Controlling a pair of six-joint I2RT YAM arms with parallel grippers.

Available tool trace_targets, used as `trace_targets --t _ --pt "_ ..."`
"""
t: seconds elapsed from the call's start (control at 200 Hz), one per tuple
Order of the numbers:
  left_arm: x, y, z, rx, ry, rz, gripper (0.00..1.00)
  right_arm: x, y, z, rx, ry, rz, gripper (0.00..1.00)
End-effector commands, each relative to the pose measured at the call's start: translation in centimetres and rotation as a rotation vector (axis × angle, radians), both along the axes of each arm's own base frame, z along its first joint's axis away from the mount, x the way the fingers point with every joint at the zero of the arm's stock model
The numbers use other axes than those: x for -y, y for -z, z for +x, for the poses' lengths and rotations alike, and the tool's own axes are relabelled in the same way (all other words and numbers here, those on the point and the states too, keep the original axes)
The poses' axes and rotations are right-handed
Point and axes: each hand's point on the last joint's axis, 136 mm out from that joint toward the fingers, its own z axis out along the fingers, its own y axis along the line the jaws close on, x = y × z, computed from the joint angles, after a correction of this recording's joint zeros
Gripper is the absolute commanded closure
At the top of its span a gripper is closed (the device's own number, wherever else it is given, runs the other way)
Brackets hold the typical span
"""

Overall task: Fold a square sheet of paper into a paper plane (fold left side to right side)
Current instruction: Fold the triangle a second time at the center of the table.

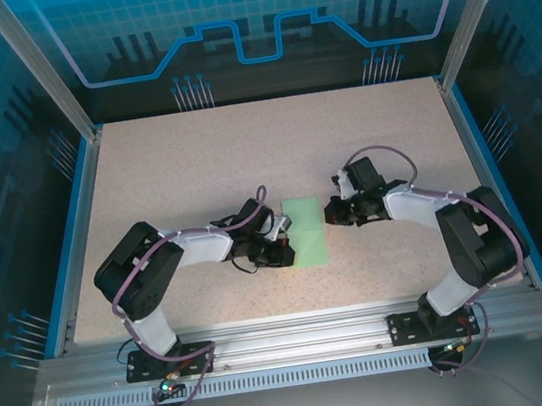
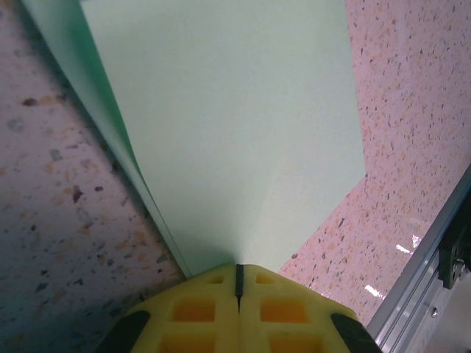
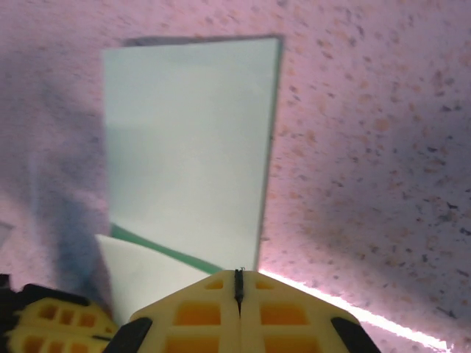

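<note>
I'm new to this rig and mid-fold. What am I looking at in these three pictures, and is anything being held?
You are driving two jointed robot arms bolted to the near edge of a speckled table. The wide picture looks down from above and behind them, with the left arm on the left and the right arm on the right. The other two pictures come from a camera on each wrist. The yellow blocks at the bottom of those are that hand's two fingers. Between the arms lies a pale green paper. The left hand is shut. One side of the paper lifts off the table right up to its tips, so it seems to be pinching the sheet. The right hand is shut too, with its tips at the paper's edge. I can't tell whether it grips anything.
</note>
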Motion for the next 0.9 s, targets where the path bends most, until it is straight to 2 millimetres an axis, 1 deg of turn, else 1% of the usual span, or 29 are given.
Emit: trace_targets --t 0.0,0.085,0.185,0.32,0.455,0.605,0.745,0.895 --pt "-1.6 1.8 -1.9 -0.06 0.012 0.088 0.95 -1.9 -0.7 -1.6 -0.011 -0.058 0.014 1.0" --pt "-1.6 1.7 -1.9 -0.058 0.012 0.089 0.95 -3.5 -0.2 -2.6 -0.03 -0.084 0.042 1.0" --pt "-1.5 1.7 -1.8 -0.058 0.014 0.089 0.95 -5.2 0.4 -3.0 -0.047 -0.108 0.062 1.0" --pt "-1.4 1.6 -1.8 -0.058 0.012 0.088 0.95 -6.4 1.6 -3.2 -0.084 -0.133 0.052 1.0" --pt "-1.5 1.5 -1.9 -0.054 0.01 0.092 0.95 -6.4 3.2 -3.6 -0.137 -0.133 0.021 1.0" --pt "-1.6 1.3 -2.0 -0.052 0.008 0.09 0.95 -5.5 5.0 -4.5 -0.196 -0.118 -0.025 1.0" --pt "-2.0 1.4 -2.5 -0.057 0.004 0.096 0.95 -4.8 5.8 -4.9 -0.223 -0.106 -0.053 1.0" --pt "-2.6 1.6 -3.2 -0.066 -0.005 0.102 0.95 -4.4 6.2 -4.8 -0.234 -0.098 -0.061 1.0"
